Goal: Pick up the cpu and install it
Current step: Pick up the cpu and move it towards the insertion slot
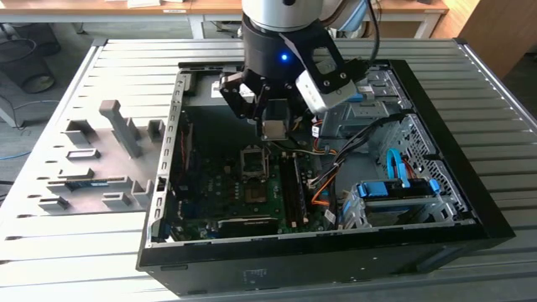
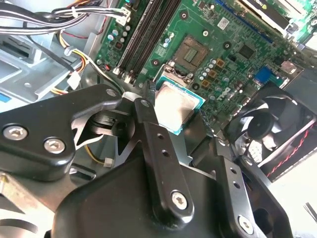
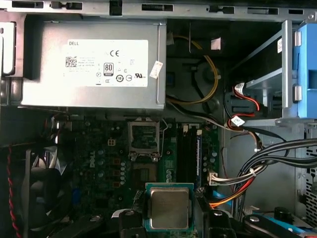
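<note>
exterior view first: the gripper (image 1: 273,126) hangs inside the open computer case (image 1: 470,207), closed on the cpu (image 1: 273,131). the chip is up off the motherboard (image 1: 218,189), not seated. the socket (image 1: 254,161) waits just toward six o'clock of the chip. way out at nine o'clock of the case sits the grey parts tray (image 1: 92,157), well apart. room looks tight toward three o'clock, where cables (image 1: 361,135) and the drive cage (image 1: 398,189) crowd in.

second wrist view: the cpu (image 2: 178,105) is pinched by opposite edges between the fingers (image 2: 148,114), metal face clear. an edge grip like that, i'd judge, keeps the underside free. the open socket (image 2: 190,53) lies beyond it, with memory slots (image 2: 148,29) to one side and the fan (image 2: 267,124) to the other.

first wrist view: the cpu (image 3: 169,207) is clamped between the fingers (image 3: 130,218). the socket (image 3: 143,136) lies between it and the power supply (image 3: 94,64). the chip sits nearer the line of the memory slots (image 3: 190,148) than the socket does, so it looks not yet lined up.
</note>
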Motion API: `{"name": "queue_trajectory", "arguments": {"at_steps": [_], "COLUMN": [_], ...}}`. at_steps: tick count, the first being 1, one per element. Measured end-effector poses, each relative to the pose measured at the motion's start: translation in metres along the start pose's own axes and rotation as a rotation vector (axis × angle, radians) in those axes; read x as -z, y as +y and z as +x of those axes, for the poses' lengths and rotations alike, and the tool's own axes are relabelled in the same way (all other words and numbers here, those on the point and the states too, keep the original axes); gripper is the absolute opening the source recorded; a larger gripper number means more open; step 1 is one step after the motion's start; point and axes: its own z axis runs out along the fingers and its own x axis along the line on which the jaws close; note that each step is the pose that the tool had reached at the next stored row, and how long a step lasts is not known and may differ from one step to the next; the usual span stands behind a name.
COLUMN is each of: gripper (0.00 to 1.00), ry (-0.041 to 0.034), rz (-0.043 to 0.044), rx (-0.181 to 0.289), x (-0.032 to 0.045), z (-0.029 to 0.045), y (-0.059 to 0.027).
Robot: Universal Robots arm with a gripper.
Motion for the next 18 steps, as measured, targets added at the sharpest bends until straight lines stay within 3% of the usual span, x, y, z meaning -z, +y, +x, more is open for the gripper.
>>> {"name": "queue_trajectory", "arguments": {"at_steps": [18], "gripper": [0.47], "ry": [0.0001], "rz": [0.0001], "rx": [0.000], "x": [-0.0130], "z": [0.0018], "y": [-0.0139]}}
